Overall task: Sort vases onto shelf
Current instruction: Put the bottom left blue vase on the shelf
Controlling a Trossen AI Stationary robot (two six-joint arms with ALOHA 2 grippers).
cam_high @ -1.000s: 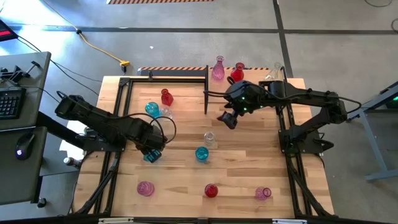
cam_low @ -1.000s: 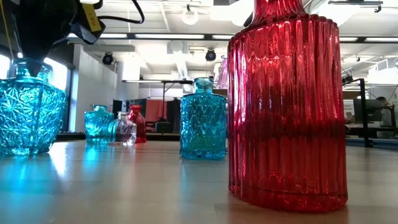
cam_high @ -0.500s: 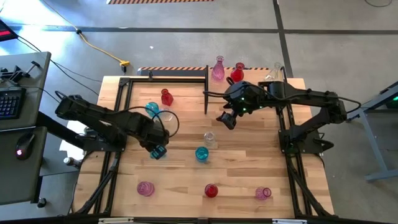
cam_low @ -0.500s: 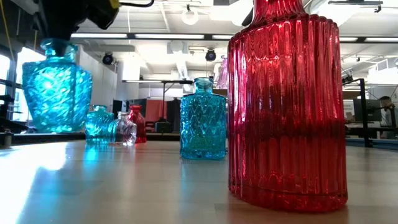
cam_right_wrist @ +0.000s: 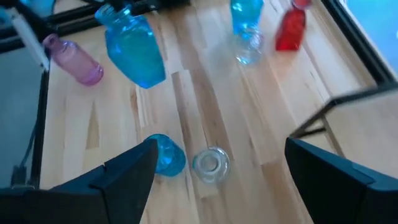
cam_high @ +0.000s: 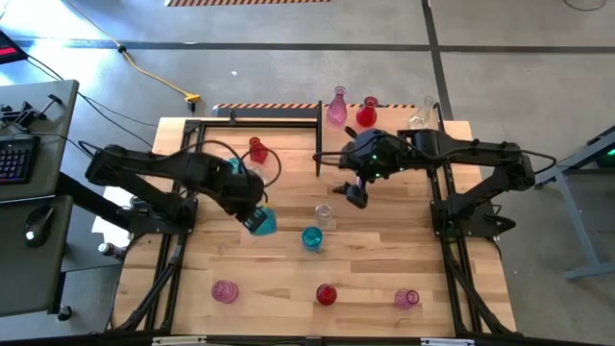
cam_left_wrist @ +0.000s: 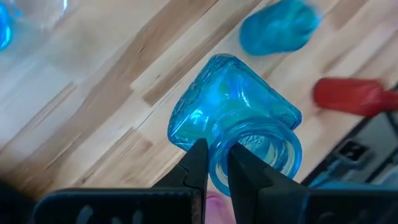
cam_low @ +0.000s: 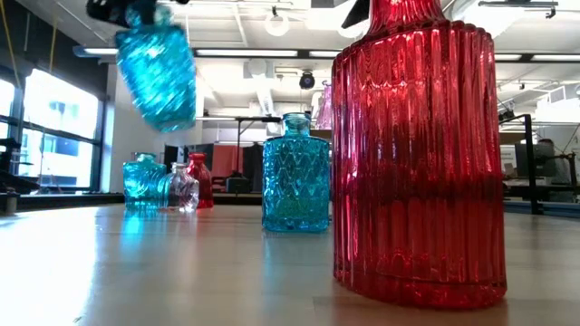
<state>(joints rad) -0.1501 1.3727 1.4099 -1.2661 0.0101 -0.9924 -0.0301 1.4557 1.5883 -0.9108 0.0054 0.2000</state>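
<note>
The left gripper (cam_high: 252, 216) is clamped on the rim of a blue vase (cam_high: 261, 223) and holds it in the air above the middle of the table (cam_high: 384, 259). In the left wrist view one dark finger sits inside the mouth of this vase (cam_left_wrist: 233, 121) and the other outside, pinching the glass wall. From table height the same vase (cam_low: 157, 63) hangs tilted, clear of the wood.

The right gripper (cam_high: 356, 195) hovers with its fingers spread wide and nothing between them, near a small clear vase (cam_high: 324, 213) and a second blue vase (cam_high: 311, 237) standing on the table.

The shelf (cam_high: 380, 130) lies at the far side of the table; a pink vase (cam_high: 336, 108), a red vase (cam_high: 365, 115) and a clear bottle (cam_high: 420, 117) stand along its far edge.

On the table's left part stand a tall red vase (cam_high: 257, 150) and another blue one (cam_high: 233, 166). Along the near edge are a pink vase (cam_high: 224, 290), a red one (cam_high: 327, 294) and a pink one (cam_high: 406, 299)
</note>
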